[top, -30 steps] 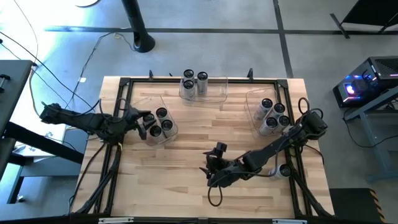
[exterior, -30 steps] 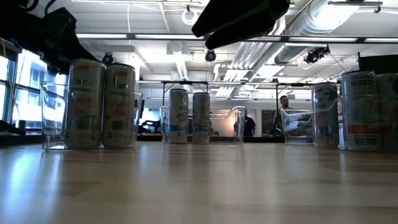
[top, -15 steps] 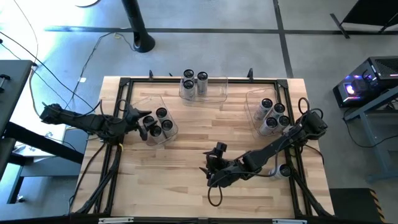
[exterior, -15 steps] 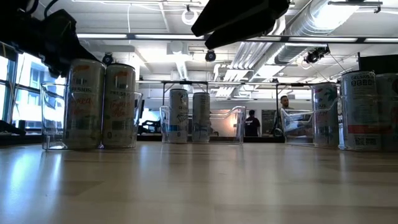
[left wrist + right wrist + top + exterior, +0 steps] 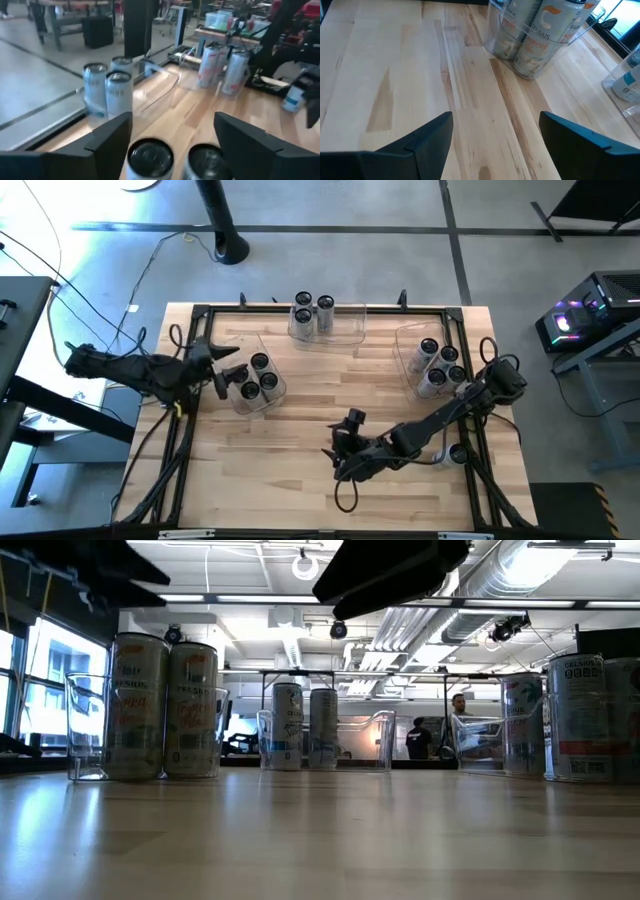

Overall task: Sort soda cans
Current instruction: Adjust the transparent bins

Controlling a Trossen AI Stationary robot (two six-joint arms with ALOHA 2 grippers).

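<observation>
From above, the left claw (image 5: 232,363) is hanging spread and empty just beside the left bin (image 5: 262,402), where four cans (image 5: 258,380) are standing upright right ahead of its tips. The right claw (image 5: 338,463) is resting spread over bare bench (image 5: 290,500) near the front middle, well apart from every can. Three more cans (image 5: 312,315) are standing in the back bin (image 5: 350,330), far from both claws, and four cans (image 5: 438,365) are filling the right bin (image 5: 408,345) beside the right arm's elbow. One lone can (image 5: 458,453) is standing near the bench's right edge, behind the right claw.

At bench height, two cans (image 5: 165,706) are showing at the left, two (image 5: 305,727) in the middle and more (image 5: 572,716) at the right.

Through the left wrist camera, the spread fingers (image 5: 107,145) are flanking two can tops (image 5: 172,160) close below.

Through the right wrist camera, the spread fingers (image 5: 415,147) are framing bare wood, with a bin of cans (image 5: 532,35) well ahead.
</observation>
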